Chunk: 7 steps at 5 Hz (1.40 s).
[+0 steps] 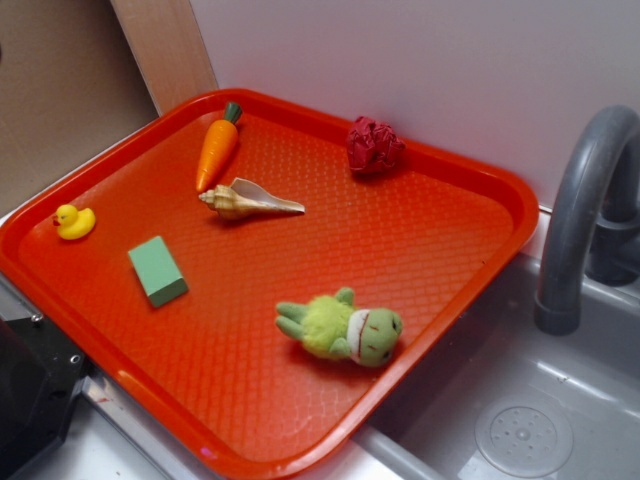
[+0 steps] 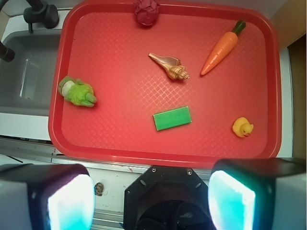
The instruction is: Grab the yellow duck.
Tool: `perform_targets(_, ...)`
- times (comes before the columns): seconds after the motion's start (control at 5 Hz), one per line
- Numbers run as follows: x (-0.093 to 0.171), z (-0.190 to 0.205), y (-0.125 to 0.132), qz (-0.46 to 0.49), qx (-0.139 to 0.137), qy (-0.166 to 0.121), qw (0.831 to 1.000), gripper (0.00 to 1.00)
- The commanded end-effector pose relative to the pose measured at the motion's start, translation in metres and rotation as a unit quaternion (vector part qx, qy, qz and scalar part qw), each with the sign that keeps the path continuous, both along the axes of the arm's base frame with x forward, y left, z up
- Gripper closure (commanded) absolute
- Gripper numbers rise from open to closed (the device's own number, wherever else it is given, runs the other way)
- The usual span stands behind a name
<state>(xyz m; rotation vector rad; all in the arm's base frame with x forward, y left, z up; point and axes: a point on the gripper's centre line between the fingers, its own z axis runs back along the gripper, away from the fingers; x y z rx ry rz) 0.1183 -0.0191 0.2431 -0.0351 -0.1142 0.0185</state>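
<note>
Holding six loose items, an orange-red tray [image 1: 470,190] rests beside a grey sink [image 1: 560,400] with a grey faucet [image 1: 580,200]. Positions follow the wrist view, read as a clock face centred on the tray. Item one: yellow duck [image 2: 242,127], small and glossy, at about 4 o'clock near the tray's right rim, standing alone and apart from all other items; in the exterior view the same yellow duck [image 1: 74,221] sits by the tray's left edge. Item two: green block [image 2: 172,118], flat, at about 6 o'clock just below centre, between the duck and the plush, touching neither. Item three: seashell [image 2: 170,66], tan, spiral, just above centre toward 12 o'clock. Item four: toy carrot [image 2: 219,49], orange with green top, at 2 o'clock, lying diagonally. Item five: dark red crumpled ball [image 2: 146,11] at 12 o'clock against the far rim. Item six: fuzzy green plush frog [image 2: 76,92] at 9 o'clock near the left rim. Gripper [image 2: 151,196]: seen at the bottom of the wrist view, off the tray's near edge, fingers [image 2: 69,201] spread wide apart with nothing between them.
</note>
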Motion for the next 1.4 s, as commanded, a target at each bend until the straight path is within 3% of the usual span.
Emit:
perform_targets(0.0, 0.000, 0.000, 0.000, 0.000, 0.000, 0.000, 1.000, 0.00)
perform_targets(0.4, 0.038, 0.001, 0.052, 0.046, 0.007, -0.030, 0.998, 0.00)
perform_targets(0.6, 0.058, 0.000, 0.082, 0.059, 0.023, -0.053, 0.997, 0.00)
perform_targets(0.8, 0.076, -0.014, 0.110, 0.023, 0.057, -0.054, 0.997, 0.00)
perform_targets(1.2, 0.070, -0.087, 0.135, -0.040, 0.086, 0.028, 0.995, 0.00)
